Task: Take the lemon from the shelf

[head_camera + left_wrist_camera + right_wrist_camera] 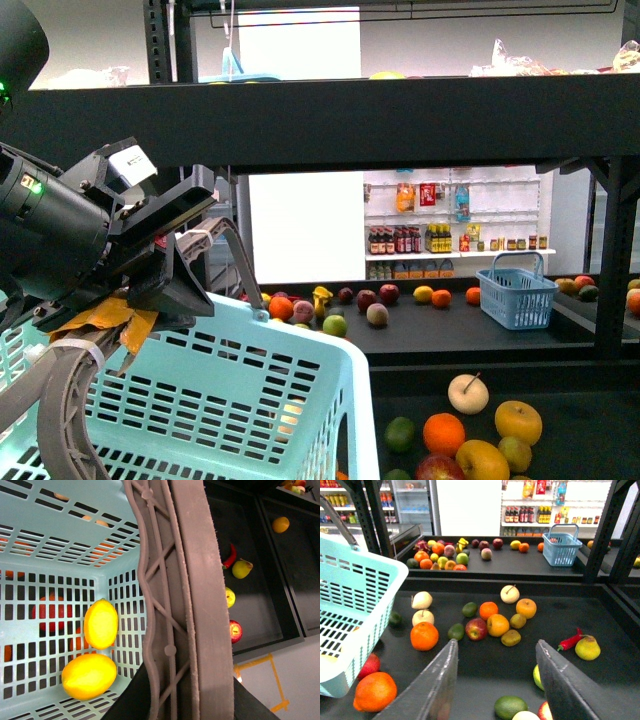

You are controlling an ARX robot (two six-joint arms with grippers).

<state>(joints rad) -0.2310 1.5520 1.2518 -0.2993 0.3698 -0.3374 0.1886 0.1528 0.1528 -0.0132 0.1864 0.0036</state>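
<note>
Two bright yellow oval lemons (101, 623) (89, 676) lie inside the light turquoise basket (50, 530), side by side against its slotted wall. My left gripper (185, 695) is shut on the basket's grey handle (185, 605) and holds the basket (250, 400) up in front of the black shelf (400, 120). My right gripper (495, 650) is open and empty above the shelf's lower tier (555, 615), over scattered fruit. A small yellow fruit (515, 544) lies on the back tier; I cannot tell whether it is a lemon.
Oranges (424, 635), an apple (476, 628), a lime (509, 706), a red chili (571, 640) and a pear (588, 647) lie on the lower tier. A small blue basket (561, 547) stands on the back tier. The turquoise basket (355, 595) hangs beside my right gripper.
</note>
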